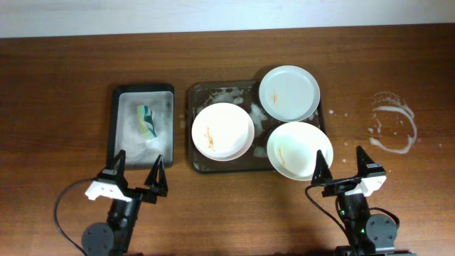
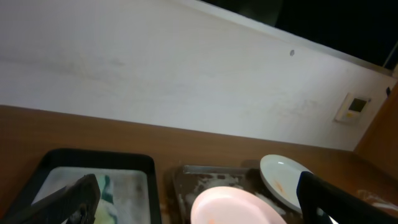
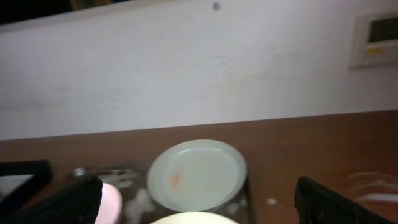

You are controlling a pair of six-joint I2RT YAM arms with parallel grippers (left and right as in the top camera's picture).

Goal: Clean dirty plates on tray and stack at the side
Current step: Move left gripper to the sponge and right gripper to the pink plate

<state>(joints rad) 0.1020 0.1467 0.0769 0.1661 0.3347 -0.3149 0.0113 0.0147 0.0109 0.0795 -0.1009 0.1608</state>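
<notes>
A brown wooden table point(image 1: 57, 57) stands against a white wall point(image 2: 186, 74). At its middle lies the foam-flecked tray point(image 1: 213, 165), which holds a left plate point(image 1: 222, 131), a far plate point(image 1: 288, 93) and a near-right plate point(image 1: 299, 149). A foam ring point(image 1: 393, 126) marks the wood at right. The left gripper point(image 1: 140, 160) and right gripper point(image 1: 341, 156) hover at the near edge, jaws wide and empty.

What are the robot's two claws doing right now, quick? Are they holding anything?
Left gripper: open, holding nothing.
Right gripper: open, holding nothing.
</notes>
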